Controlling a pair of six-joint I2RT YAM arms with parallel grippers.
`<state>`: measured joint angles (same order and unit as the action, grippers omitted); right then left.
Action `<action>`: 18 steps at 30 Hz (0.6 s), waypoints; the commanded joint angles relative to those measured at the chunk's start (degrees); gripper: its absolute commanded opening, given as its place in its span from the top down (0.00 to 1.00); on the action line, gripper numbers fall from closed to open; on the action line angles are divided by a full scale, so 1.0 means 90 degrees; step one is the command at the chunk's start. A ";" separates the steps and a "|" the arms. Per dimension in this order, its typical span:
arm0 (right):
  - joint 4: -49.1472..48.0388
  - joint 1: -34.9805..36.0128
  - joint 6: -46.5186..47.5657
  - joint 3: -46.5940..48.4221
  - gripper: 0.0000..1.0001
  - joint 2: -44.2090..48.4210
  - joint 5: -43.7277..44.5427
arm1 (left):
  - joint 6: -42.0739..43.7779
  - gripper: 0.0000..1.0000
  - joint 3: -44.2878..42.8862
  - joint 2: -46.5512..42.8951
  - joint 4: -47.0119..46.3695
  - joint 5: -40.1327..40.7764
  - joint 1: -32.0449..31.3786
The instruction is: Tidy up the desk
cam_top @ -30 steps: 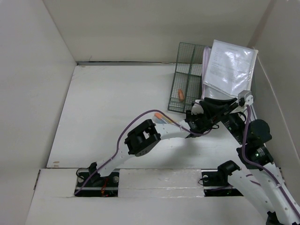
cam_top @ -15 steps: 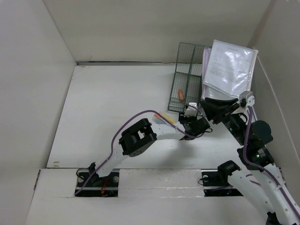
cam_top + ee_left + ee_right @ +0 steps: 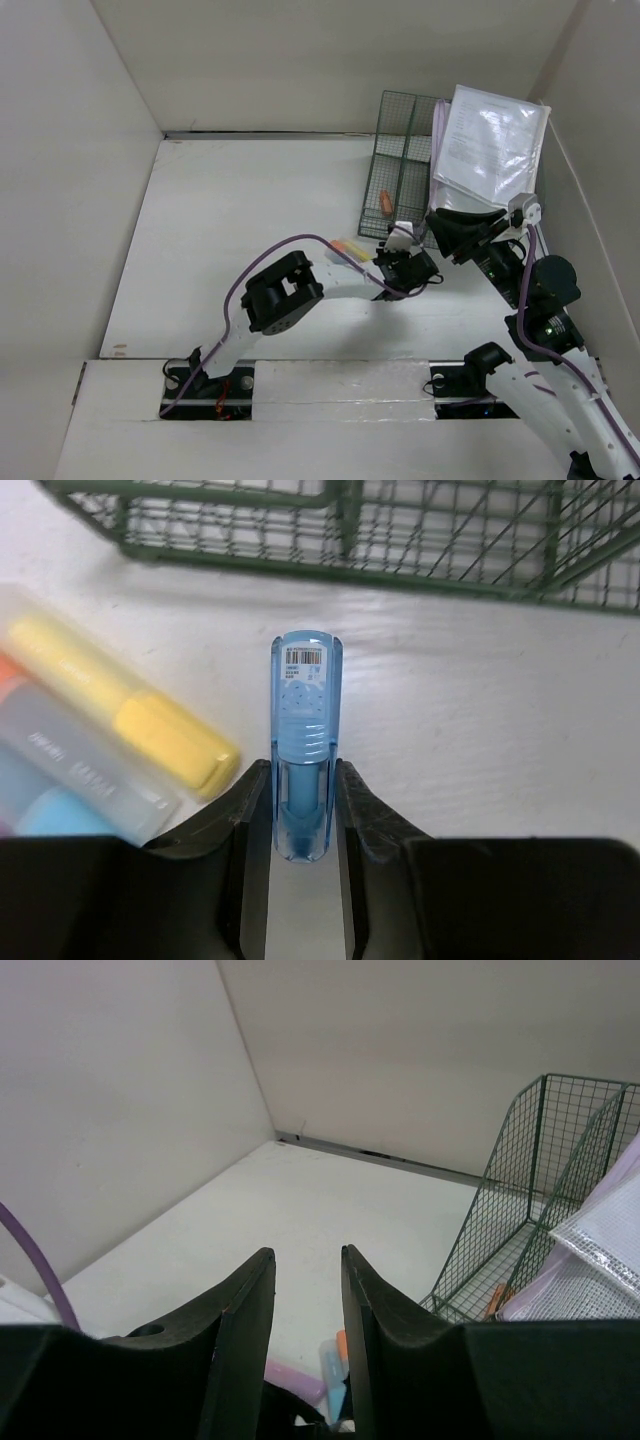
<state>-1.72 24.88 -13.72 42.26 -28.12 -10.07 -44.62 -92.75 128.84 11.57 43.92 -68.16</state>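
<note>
The white desk spans the walled workspace. Over it, a translucent blue stick is pinched by the left gripper, its long axis aimed at the green mesh organizer ahead; the right gripper is held slightly spread, empty.

matte-white desk, flat, rectangular, between white walls
</note>
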 commanded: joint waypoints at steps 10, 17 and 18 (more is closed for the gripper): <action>-0.0258 0.0067 -0.0039 0.0031 0.62 -0.0098 -0.0131 | 0.0026 0.94 0.1673 -0.2937 -0.0299 0.0024 0.0307; -0.0278 0.0067 -0.0039 0.0031 0.62 -0.0128 -0.0171 | 0.0992 0.92 0.0981 -0.2773 -0.1510 -0.1540 0.1440; -0.0268 0.0067 -0.0029 0.0031 0.62 -0.0108 -0.0151 | 0.1148 0.92 0.0815 -0.2675 -0.1636 -0.1540 0.1441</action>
<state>-1.76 24.88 -13.76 42.26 -29.50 -10.96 -39.42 -80.95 103.90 2.68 34.74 -56.84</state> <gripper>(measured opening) 0.382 0.203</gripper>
